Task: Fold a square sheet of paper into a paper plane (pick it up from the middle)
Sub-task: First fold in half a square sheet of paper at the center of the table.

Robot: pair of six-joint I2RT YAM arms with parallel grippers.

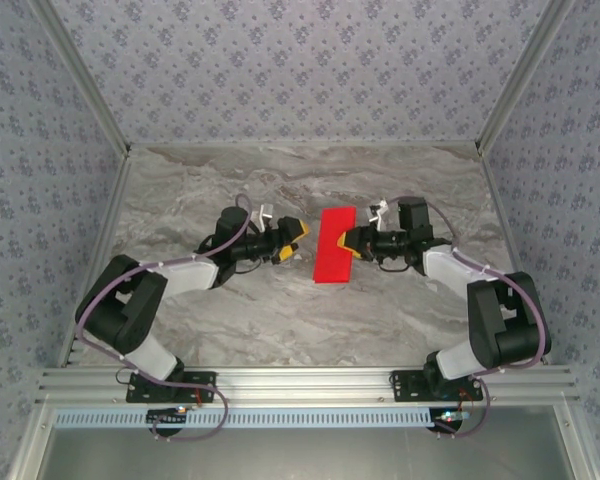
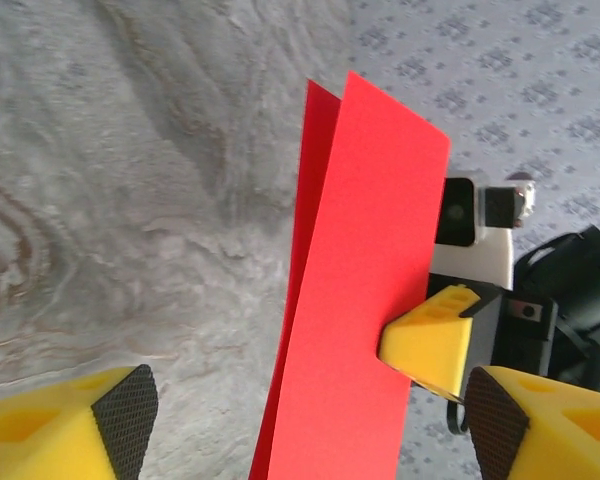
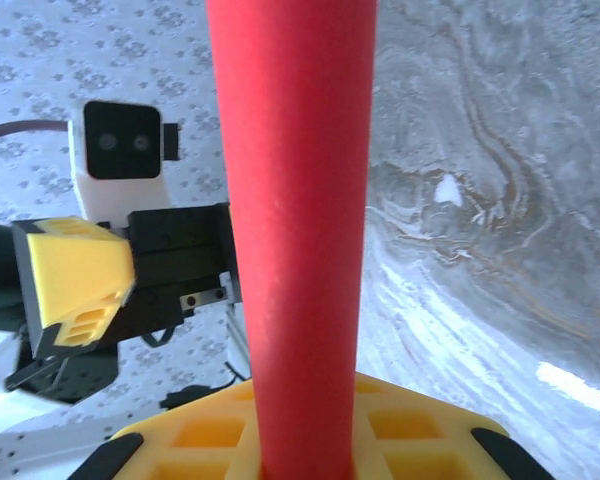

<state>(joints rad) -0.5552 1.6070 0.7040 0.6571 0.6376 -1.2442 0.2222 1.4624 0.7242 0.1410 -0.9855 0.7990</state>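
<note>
Two layers of the red sheet of paper (image 1: 335,245) show, folded over into a narrow strip. The right gripper (image 1: 350,241) pinches its right edge over the middle of the grey marbled table (image 1: 280,190); I cannot tell whether the paper touches the tabletop. The left gripper (image 1: 298,238) sits just left of the paper, fingers spread wide, holding nothing. Patterned walls (image 1: 300,60) stand around the table.

In the left wrist view, we see the sheet of paper (image 2: 365,300) run off the bottom edge, hiding perhaps half the right gripper (image 2: 385,350). In the right wrist view, it looks blurred and is cut off at the top.
</note>
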